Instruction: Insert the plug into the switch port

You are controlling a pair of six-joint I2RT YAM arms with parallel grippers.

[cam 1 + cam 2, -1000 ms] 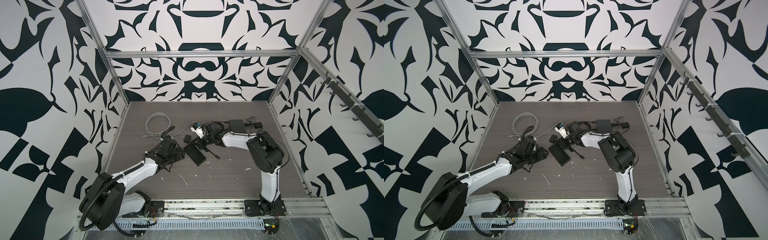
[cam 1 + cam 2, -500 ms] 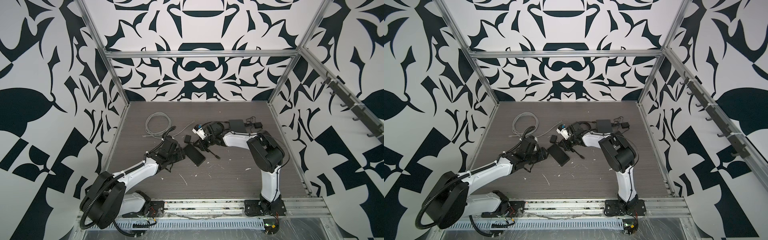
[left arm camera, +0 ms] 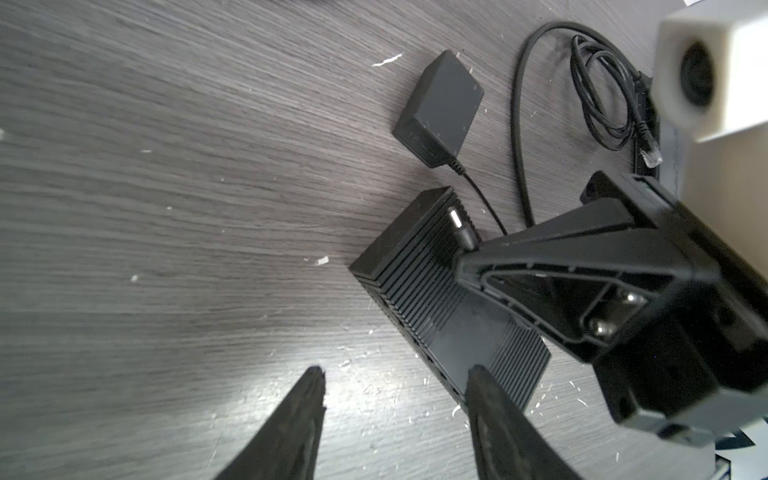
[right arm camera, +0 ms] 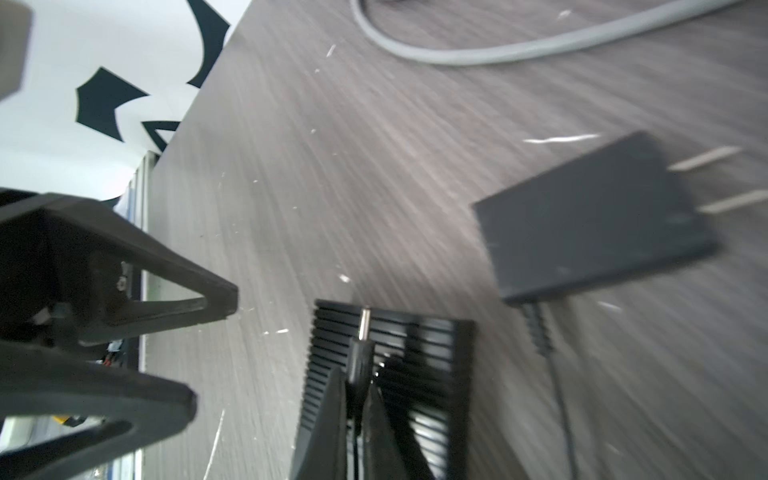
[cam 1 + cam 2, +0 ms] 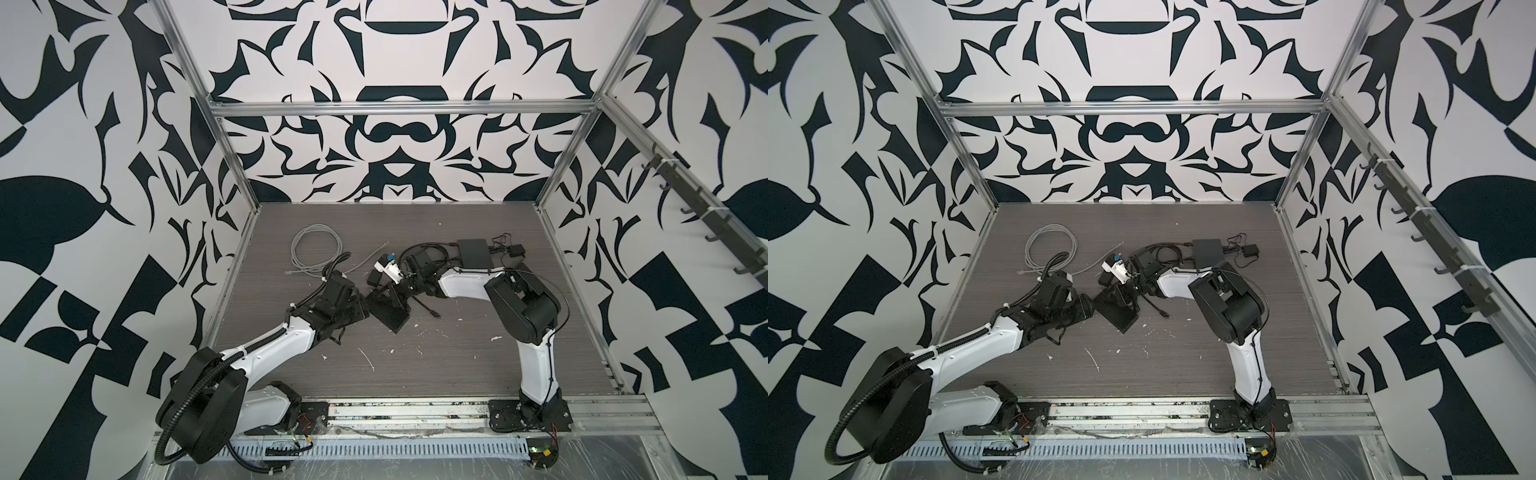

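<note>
The switch (image 5: 390, 311) (image 5: 1118, 312) is a black ribbed box lying flat mid-table. My right gripper (image 4: 357, 374) (image 5: 388, 291) is shut on the plug (image 4: 360, 353), a black barrel with a silver tip. In the left wrist view the plug (image 3: 460, 229) sits over the ribbed top of the switch (image 3: 415, 270), at the end nearest the power adapter (image 3: 440, 108). My left gripper (image 3: 395, 374) (image 5: 360, 308) stands open beside the switch's other end, low over the table, with nothing between its fingers.
The plug's thin cord runs to the black adapter (image 5: 374, 277) (image 4: 590, 224), whose prongs point away. A grey cable coil (image 5: 316, 249) lies at the back left. A second black box (image 5: 476, 252) with wires and a bundled black cable (image 3: 602, 95) sit at the back right.
The right gripper has shifted only slightly with the plug over the switch. The left arm has stayed where it was.
</note>
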